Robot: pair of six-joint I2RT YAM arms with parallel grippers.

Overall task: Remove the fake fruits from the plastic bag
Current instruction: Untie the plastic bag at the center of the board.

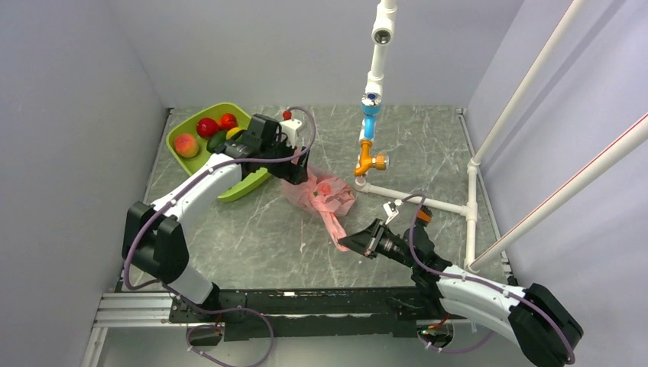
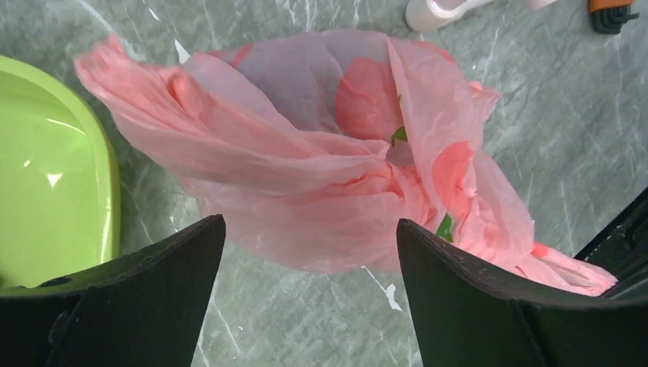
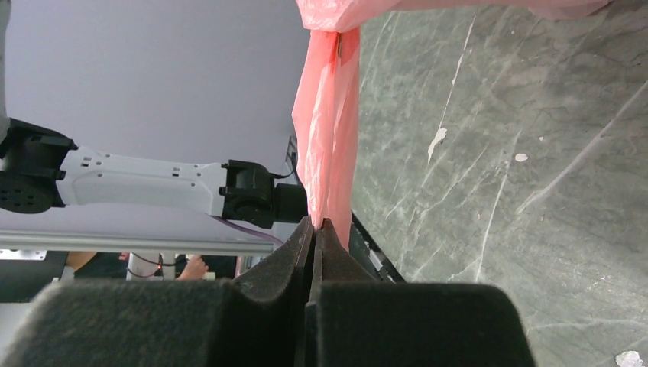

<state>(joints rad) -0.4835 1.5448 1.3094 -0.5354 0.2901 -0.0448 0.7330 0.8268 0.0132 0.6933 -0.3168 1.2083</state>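
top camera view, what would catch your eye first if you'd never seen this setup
The crinkly translucent pink plastic bag in the middle of the grey marbled table stands out first. The right gripper is shut on one stretched strip of it at the near side, and the left gripper is open above it. Next comes the lime-green plastic tray at the far left, holding bright red and peach-coloured fruits.

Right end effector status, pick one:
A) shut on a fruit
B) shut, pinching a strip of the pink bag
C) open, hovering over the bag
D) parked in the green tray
B: in the right wrist view the right end effector has its jaws pressed together, with a stretched strip of the pink plastic bag caught between the tips.
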